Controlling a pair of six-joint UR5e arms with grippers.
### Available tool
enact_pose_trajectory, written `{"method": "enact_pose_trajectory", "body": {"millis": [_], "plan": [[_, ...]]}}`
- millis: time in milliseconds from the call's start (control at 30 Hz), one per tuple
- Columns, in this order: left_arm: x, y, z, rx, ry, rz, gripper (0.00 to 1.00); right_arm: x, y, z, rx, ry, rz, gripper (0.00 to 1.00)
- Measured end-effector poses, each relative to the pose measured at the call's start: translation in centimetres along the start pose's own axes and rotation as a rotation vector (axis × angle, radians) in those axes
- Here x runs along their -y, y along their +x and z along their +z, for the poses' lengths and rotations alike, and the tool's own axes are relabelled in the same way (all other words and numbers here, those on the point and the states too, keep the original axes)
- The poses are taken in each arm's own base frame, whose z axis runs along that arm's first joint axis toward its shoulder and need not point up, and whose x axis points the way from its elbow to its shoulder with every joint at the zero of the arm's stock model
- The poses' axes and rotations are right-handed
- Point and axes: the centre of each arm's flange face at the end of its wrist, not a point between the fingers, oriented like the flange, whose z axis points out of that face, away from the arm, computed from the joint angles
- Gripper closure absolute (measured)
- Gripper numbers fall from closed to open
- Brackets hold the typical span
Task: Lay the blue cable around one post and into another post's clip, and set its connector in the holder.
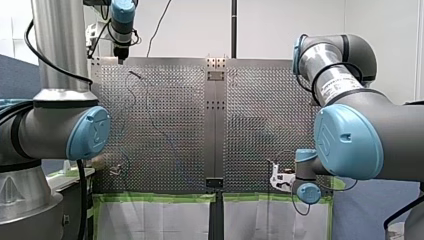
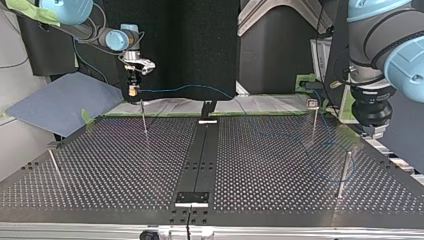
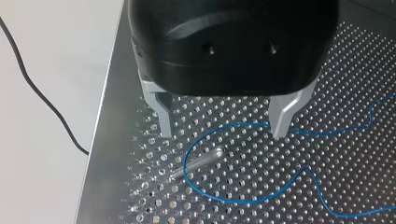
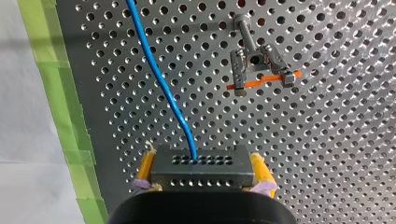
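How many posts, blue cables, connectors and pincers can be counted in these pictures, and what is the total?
Posts: 4
Blue cable: 1
Connector: 1
Pincers, left pincer and right pincer: 2
Total: 8

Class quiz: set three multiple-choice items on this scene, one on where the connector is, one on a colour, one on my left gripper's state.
1. The connector is: A lying loose; B between my right gripper's pads; C out of sight.
2. The strip across the clip is: A green; B white; C orange.
3. My left gripper is: A open and empty; B shut on the connector; C shut on the clip.
Answers: B, the yellow pads press its sides; C, orange shows in the right wrist view; A, its metal fingers stand apart with nothing between them.
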Motion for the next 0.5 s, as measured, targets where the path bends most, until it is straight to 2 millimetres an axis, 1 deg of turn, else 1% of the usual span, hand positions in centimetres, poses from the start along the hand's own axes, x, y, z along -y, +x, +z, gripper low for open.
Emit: {"method": "enact_pose_trajectory", "body": {"millis": [500], "plan": [[0.12,-0.03,-0.24,0.003,0.004,-0.016,0.01,0.17,-0.01,-0.01,-0.001,0.003,-0.001,1.0]]}}
